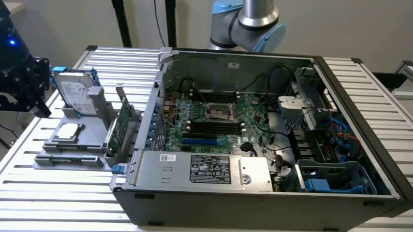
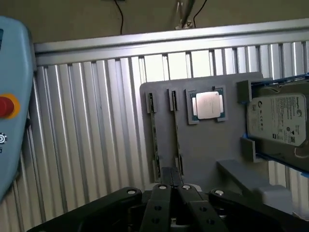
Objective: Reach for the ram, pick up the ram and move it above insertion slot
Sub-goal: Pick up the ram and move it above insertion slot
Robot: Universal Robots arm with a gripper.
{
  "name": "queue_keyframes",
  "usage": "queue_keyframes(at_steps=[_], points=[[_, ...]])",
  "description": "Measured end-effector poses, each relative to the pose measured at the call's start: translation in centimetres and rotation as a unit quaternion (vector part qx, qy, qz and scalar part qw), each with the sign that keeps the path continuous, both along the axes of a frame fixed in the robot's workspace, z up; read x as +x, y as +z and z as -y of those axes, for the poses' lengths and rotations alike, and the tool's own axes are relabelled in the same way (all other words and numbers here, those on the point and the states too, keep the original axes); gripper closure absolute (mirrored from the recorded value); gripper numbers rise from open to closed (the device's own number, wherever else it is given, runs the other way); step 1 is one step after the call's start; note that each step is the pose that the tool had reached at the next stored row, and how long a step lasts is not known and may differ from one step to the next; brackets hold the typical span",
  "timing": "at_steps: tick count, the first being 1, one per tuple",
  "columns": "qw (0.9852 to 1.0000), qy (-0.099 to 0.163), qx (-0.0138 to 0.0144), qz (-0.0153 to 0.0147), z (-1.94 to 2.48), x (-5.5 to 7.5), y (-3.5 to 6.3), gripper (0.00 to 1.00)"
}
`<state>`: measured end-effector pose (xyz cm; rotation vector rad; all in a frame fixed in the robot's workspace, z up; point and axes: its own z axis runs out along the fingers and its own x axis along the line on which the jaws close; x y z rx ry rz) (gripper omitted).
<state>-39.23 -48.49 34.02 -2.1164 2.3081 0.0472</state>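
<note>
My pincer hangs over the gray fixture, its black fingers pressed together with no gap I can make out and nothing between them. Just past their tips the ram stands on edge in a narrow slot. I see it as a thin strip, so I cannot tell which way its chips face. Its long axis runs straight away from my fingertips, parallel with the slats of the table. A second strip like it lies just beside it. In the exterior view the fixture sits at nine o'clock of the open computer case, and the ram slots lie at the fixture's six o'clock end, running nine to three. The processor is mid-fixture and the silver hard drive stands at its twelve o'clock end. The exterior view also gives me the green expansion card, upright at the fixture's three o'clock edge against the case. It shows the black memory slots on the board and my arm's joint at twelve o'clock. The wrist view adds a pale blue pendant with a red button.
</note>
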Motion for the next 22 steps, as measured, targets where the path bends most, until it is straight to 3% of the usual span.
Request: queue_keyframes(at_steps=[7,13,16,19,21,22], points=[[0.9981,0.062,0.0039,0.0011,0.01,0.01,-0.19,0.89],[0.9976,0.069,0.0045,0.0011,0.01,0.01,-0.19,0.89],[0.9976,0.069,0.0045,0.0011,0.01,0.01,-0.19,0.82],[0.9976,0.069,0.0046,0.0012,0.01,0.00,-0.27,0.64],[0.9976,0.069,0.0046,0.0012,0.01,0.01,-0.57,0.64],[0.9976,0.069,0.0045,0.0011,0.01,0.00,-0.74,0.58]])
